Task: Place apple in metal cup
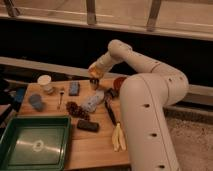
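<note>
step: I'm carrying the apple [95,72] over to the metal cup [93,83], drop not yet done
how to do it well: centre the fruit over the cup mouth, since the cup looks barely wider than the fruit; come straight down, release only when it sits in the rim; going off-centre would likely tip the cup
my gripper [95,75]: at the far edge of the table [95,145], pointing down
jaws: clenched on the apple, no visible gap beyond the fruit
apple: between my jaws, yellow-orange blob at my fingertips
metal cup: directly below my jaws, just under the apple; touching or not, can't tell
nearby: orange-red bowl [118,82] just to one side of my jaws; keep clear on descent
</note>
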Controlling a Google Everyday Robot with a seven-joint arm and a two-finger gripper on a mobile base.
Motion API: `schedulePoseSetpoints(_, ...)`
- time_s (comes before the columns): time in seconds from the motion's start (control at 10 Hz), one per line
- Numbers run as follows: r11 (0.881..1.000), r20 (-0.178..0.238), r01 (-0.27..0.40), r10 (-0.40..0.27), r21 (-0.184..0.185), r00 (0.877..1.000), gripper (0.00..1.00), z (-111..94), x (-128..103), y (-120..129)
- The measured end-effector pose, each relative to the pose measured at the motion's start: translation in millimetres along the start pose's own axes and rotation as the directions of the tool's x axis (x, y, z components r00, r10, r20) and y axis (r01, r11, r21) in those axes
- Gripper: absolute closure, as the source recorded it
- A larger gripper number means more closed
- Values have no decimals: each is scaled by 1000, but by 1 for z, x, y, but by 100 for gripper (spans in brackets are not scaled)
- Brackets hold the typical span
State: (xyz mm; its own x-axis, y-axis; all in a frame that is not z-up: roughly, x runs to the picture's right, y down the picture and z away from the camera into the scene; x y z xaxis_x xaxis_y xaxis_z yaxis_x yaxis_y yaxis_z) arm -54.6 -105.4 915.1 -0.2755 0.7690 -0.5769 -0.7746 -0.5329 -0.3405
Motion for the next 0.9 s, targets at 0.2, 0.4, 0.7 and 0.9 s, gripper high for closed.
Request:
schedulePoseSetpoints(0.2,1000,-15,-5,5,18,1000,100,19,-2,-7)
schedulePoseSetpoints(0.4,998,-21,-11,12,55,1000,90,29,-8,-12)
schedulePoseSetpoints(0.7,994,-10,-17,18,108,1000,60,34,-23,-16)
schedulePoseSetpoints(0.9,992,-1,-19,19,122,1000,41,32,-29,-17)
